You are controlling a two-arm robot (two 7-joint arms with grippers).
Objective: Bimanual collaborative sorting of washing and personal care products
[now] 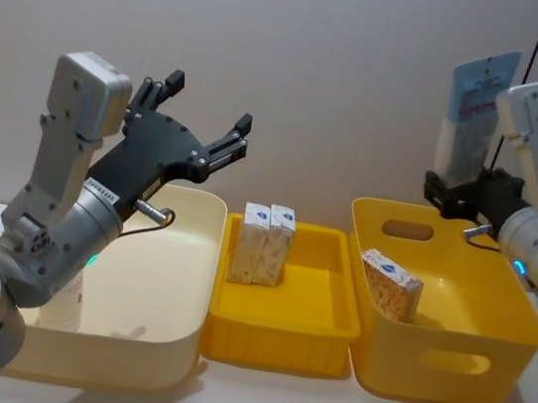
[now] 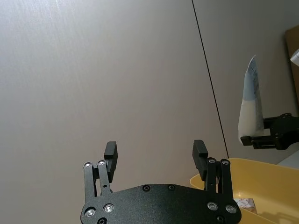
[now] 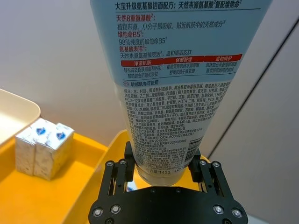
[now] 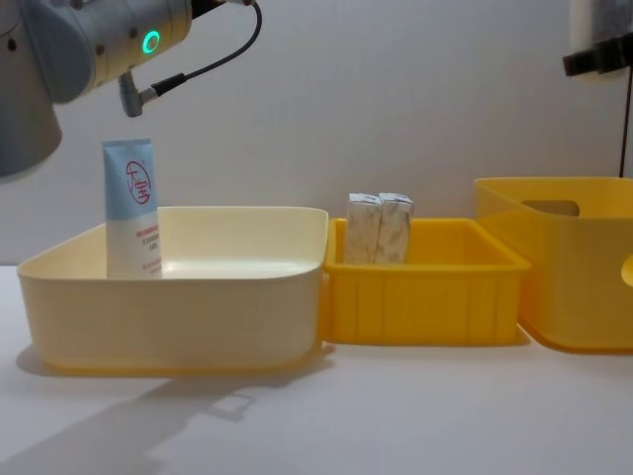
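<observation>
At upper right of the head view, the right end effector (image 1: 460, 196) grips a tube (image 1: 480, 91) upright above the deep yellow bin (image 1: 492, 323). The left end effector (image 1: 201, 117), fingers spread and empty, waits at upper left over the cream bin (image 1: 177, 249). This looks like sorting: next the tube likely must travel down into the deep yellow bin.

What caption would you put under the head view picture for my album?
Right end effector holds a pale blue tube upright above the big yellow bin; left end effector open over the cream bin.
</observation>
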